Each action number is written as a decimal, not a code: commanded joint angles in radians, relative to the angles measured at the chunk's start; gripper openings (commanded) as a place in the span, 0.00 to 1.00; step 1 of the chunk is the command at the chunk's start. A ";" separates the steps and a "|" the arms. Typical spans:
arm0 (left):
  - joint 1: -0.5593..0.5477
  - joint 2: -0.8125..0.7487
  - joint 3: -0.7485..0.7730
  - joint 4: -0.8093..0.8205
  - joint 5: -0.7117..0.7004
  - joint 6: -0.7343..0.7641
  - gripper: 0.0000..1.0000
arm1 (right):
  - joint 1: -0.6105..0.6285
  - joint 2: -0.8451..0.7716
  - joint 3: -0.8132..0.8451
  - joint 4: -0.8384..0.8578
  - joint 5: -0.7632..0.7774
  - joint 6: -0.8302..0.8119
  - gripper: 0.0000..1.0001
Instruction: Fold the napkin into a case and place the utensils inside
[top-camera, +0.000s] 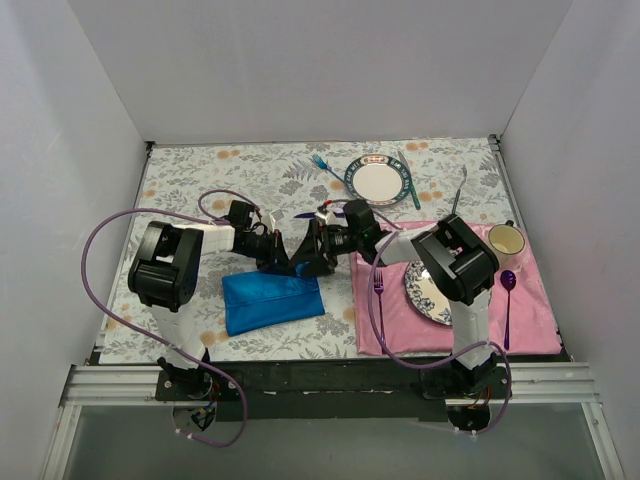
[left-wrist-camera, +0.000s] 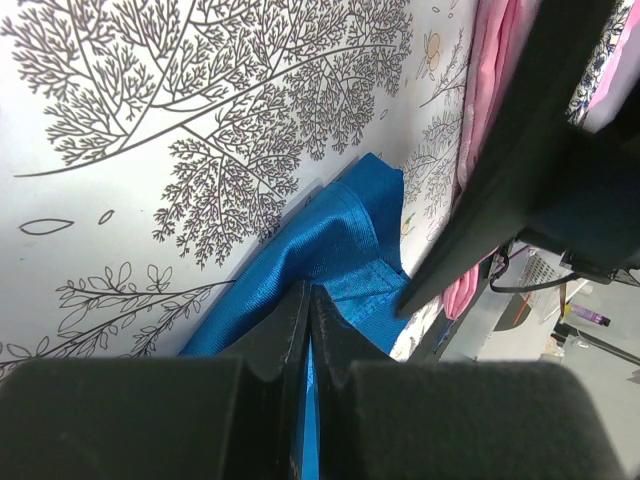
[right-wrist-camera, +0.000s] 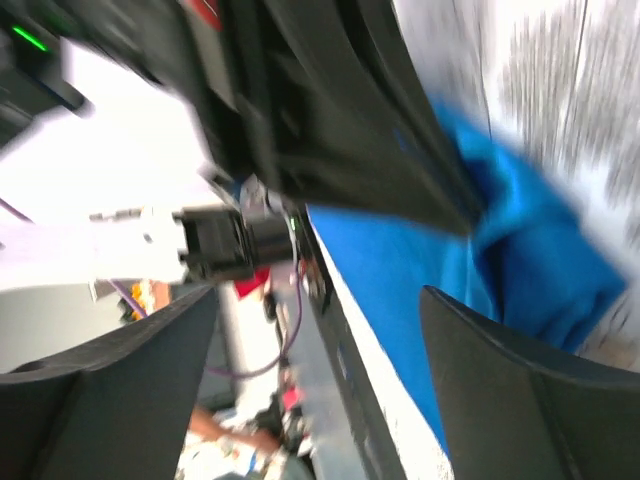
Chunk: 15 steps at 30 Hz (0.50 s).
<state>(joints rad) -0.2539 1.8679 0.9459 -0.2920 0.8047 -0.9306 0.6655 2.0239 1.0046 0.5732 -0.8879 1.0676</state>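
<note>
The blue napkin (top-camera: 265, 302) lies folded as a flat rectangle on the leaf-print tablecloth, left of the pink placemat. My left gripper (top-camera: 296, 265) is at its upper right corner, shut on a pinch of the blue cloth (left-wrist-camera: 335, 235) that shows between its closed jaws (left-wrist-camera: 309, 296). My right gripper (top-camera: 319, 258) faces it from the right, open, with its fingers wide beside the same napkin corner (right-wrist-camera: 400, 275); that view is blurred. The light-blue fork (top-camera: 322, 163) lies at the back by a plate. A dark purple knife (top-camera: 304, 214) shows just behind the grippers.
A patterned plate (top-camera: 378, 182) and a teal knife (top-camera: 408, 180) sit at the back. The pink placemat (top-camera: 530, 320) carries a magenta fork (top-camera: 379, 290), another plate (top-camera: 425, 290), a cup (top-camera: 507, 240) and a purple spoon (top-camera: 508, 292). Walls enclose three sides.
</note>
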 joint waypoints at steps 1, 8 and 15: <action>-0.010 0.025 -0.047 -0.050 -0.173 0.064 0.00 | -0.043 -0.030 0.111 -0.018 0.064 -0.050 0.80; -0.010 0.013 -0.050 -0.046 -0.179 0.070 0.00 | -0.040 0.019 0.137 -0.067 0.136 -0.066 0.39; -0.010 -0.042 -0.064 -0.013 -0.150 0.088 0.00 | -0.053 0.029 0.170 -0.312 0.135 -0.236 0.05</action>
<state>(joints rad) -0.2569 1.8530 0.9321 -0.2752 0.8001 -0.9123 0.6186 2.0575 1.1343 0.4263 -0.7685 0.9577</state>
